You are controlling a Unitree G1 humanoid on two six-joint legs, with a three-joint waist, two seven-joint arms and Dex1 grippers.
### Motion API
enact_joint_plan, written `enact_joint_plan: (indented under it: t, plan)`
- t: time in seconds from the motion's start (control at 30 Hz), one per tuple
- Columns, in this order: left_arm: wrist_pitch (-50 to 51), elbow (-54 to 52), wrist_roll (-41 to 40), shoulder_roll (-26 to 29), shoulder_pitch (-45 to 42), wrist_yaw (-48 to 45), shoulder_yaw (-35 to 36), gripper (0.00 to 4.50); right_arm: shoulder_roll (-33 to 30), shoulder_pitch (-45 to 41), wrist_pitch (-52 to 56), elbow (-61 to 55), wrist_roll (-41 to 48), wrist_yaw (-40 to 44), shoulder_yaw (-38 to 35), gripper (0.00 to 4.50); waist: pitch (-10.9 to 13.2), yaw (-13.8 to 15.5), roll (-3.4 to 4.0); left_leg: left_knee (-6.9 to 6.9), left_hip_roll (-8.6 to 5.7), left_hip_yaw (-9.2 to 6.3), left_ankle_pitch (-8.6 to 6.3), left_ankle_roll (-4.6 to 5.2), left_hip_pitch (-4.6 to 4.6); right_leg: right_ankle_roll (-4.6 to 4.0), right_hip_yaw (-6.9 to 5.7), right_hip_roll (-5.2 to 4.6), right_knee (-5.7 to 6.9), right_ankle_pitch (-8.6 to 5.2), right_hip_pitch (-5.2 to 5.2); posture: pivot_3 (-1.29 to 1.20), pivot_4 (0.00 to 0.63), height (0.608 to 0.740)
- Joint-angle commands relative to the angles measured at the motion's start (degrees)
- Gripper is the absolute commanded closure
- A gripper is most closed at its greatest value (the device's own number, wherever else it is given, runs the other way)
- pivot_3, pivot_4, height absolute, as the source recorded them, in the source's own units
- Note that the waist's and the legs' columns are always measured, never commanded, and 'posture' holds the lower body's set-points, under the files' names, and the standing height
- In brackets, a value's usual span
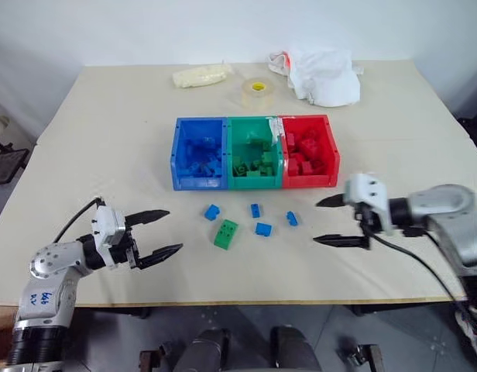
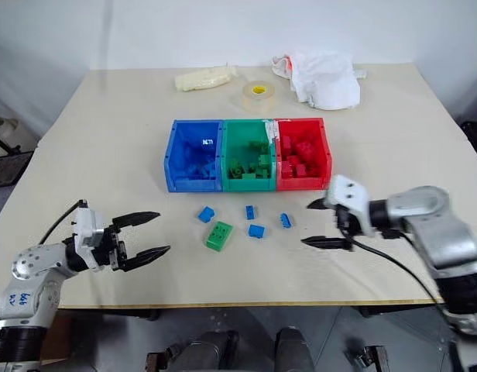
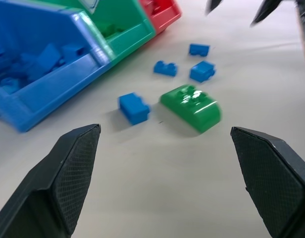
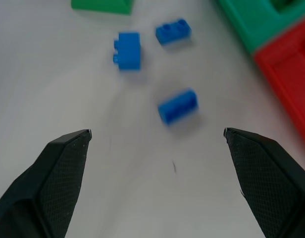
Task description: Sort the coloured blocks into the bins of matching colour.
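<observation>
Blue bricks (image 1: pixel 262 229) and green brick (image 1: pixel 225 233) loose on table (image 1: pixel 107 139) before bins (image 1: pixel 254 152), unsorted; left gripper (image 1: pixel 159 232) and right gripper (image 1: pixel 329 221) spread wide, empty, flanking them near front edge, likely readying pickup.

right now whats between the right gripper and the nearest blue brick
Only bare table; the right wrist view shows nothing between the open right gripper and that blue brick.

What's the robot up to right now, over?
Left gripper and right gripper open, both empty. Four blue blocks and green block loose on table before the bins. Nothing in the way.
</observation>
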Motion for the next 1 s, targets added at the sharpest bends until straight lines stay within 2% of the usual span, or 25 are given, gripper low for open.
enact_joint_plan:
  t: [0.03,0.27,0.37,0.73,0.77,1.0]
  plan:
    - [-0.37,-4.40,-1.39,-0.56,1.49,1.37,0.85,0.03,2.48,-3.12,-2.79,3.70,-2.19,0.14,2.07,0.00,0.00,0.26,0.00,0.00,-0.01,-0.01,-0.01,0.01,0.00,0.00,-0.02,0.00,0.00,0.00,0.00,0.00,0.150,0.740]
    - [-0.14,-8.55,-1.46,-1.52,4.95,3.73,1.25,0.03,6.35,-5.17,-8.39,12.69,-7.58,-0.04,6.11,0.00,0.00,0.05,0.00,0.01,0.00,-0.03,-0.11,0.00,0.01,0.02,-0.07,0.02,0.02,0.01,-0.01,0.00,0.150,0.740]
    - [-0.45,-9.27,-1.61,-1.44,6.41,4.15,2.02,0.00,8.00,-5.70,-10.30,15.35,-7.55,-0.99,5.43,0.59,0.00,-0.12,0.00,0.02,0.02,-0.01,-0.12,-0.02,0.03,0.02,-0.06,0.04,0.05,0.01,-0.02,0.00,0.150,0.740]
    - [-0.95,-8.64,-1.50,-1.44,5.78,5.17,2.13,0.00,11.84,-6.62,-10.88,16.20,-6.40,-2.81,3.31,4.35,0.00,-0.05,0.00,0.36,0.13,0.01,-0.18,-0.10,0.02,-0.06,-0.03,0.19,0.15,0.06,0.04,0.00,0.150,0.740]
    - [-1.06,-8.44,-1.42,-1.49,5.47,5.23,2.05,0.00,11.92,-6.55,-10.54,15.52,-6.23,-3.05,2.97,4.47,0.00,-0.04,0.00,0.36,0.13,0.01,-0.19,-0.10,0.02,-0.06,-0.03,0.19,0.14,0.06,0.03,0.00,0.150,0.740]
    - [-1.57,-7.29,-1.04,-1.78,4.33,5.42,1.66,0.00,12.44,-7.50,-7.69,11.50,-4.06,-4.51,0.53,4.47,0.00,-0.09,0.00,0.37,0.16,0.01,-0.22,-0.11,0.01,-0.06,-0.03,0.21,0.14,0.06,0.02,0.00,0.150,0.740]
